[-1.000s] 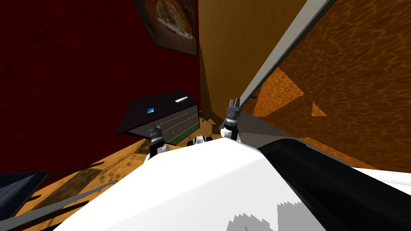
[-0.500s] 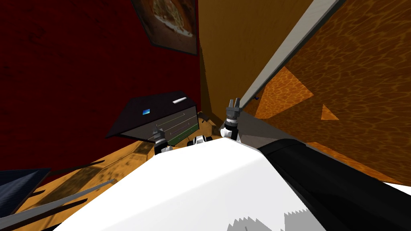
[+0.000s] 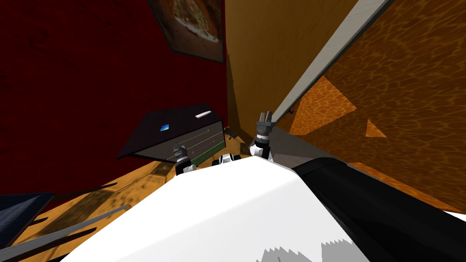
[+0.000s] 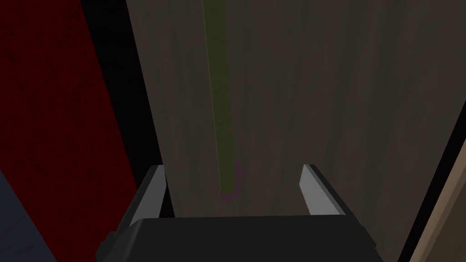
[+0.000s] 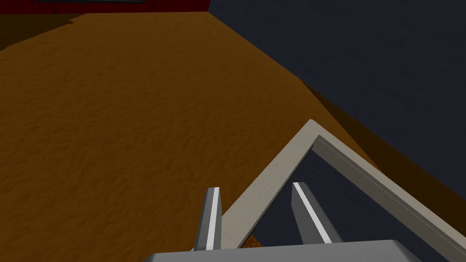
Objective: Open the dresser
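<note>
The dark dresser stands against the red wall, its brownish drawer fronts facing me. My left gripper is right in front of the drawers. In the left wrist view its fingers stand wide open on either side of the end of a thin green handle bar on a drawer front, with nothing gripped. My right gripper is raised to the right of the dresser, near a pale door frame; its fingers stand apart and hold nothing.
A small blue item and a white flat item lie on the dresser top. A framed picture hangs on the red wall. A pale door frame runs along the right. Dark furniture sits at the lower left.
The whole head view has shifted a little, so I have moved slightly. My left gripper has edged nearer to the drawer fronts. The right arm holds its pose.
</note>
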Robot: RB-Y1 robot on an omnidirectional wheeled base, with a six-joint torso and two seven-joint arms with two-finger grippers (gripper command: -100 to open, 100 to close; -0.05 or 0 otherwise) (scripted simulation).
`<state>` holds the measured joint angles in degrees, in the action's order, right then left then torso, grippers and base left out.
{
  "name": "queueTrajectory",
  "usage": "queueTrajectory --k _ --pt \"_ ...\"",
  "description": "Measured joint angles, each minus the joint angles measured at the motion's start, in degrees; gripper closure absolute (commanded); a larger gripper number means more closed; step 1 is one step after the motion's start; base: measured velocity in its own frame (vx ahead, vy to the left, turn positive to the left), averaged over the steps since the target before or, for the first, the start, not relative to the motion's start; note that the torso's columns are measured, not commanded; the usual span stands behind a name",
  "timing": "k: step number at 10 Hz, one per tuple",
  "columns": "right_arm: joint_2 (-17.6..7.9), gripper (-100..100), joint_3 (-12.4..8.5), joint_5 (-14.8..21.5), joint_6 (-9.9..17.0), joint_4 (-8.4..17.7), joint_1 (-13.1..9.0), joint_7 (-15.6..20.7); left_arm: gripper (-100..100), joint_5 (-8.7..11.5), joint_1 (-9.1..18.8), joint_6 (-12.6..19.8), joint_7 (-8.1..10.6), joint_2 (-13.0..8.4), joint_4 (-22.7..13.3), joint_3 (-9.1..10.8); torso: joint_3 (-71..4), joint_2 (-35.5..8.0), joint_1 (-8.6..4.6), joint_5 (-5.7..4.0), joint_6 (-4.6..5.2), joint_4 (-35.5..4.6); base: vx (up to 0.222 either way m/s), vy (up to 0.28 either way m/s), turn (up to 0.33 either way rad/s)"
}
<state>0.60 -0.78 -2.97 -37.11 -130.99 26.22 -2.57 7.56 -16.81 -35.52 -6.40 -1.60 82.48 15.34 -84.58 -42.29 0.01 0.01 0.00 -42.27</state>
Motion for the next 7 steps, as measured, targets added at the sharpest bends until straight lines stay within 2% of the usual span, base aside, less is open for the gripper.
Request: queueTrajectory --k 2,5,6,7 --pt "0.0 0 0.0 0.0 0.0 0.0 0.0 0.0 100 -0.1 -0.2 -1.2 0.07 0.2 -0.5 -0.25 0.0 0.1 0.21 0.15 0.04 0.1 -0.069 -0.032 0.012" --pt "0.0 0 0.0 0.0 0.0 0.0 0.0 0.0 100 -0.1 -0.9 0.0 0.17 0.1 1.0 -0.47 0.1 -0.2 -0.08 -0.04 0.01 -0.1 -0.18 -0.099 0.015" --pt "0.0 0 0.0 0.0 0.0 0.0 0.0 0.0 100 -0.1 -1.2 0.6 0.22 0.0 1.7 -0.56 0.1 -0.1 -0.07 -0.02 0.01 0.0 -0.09 -0.053 0.006" --pt "0.0 0 0.0 0.0 0.0 0.0 0.0 0.0 -100 -0.1 -1.3 0.7 0.23 0.0 1.8 -0.57 -0.1 0.3 0.13 0.02 0.01 0.0 -0.014 -0.011 -0.002"
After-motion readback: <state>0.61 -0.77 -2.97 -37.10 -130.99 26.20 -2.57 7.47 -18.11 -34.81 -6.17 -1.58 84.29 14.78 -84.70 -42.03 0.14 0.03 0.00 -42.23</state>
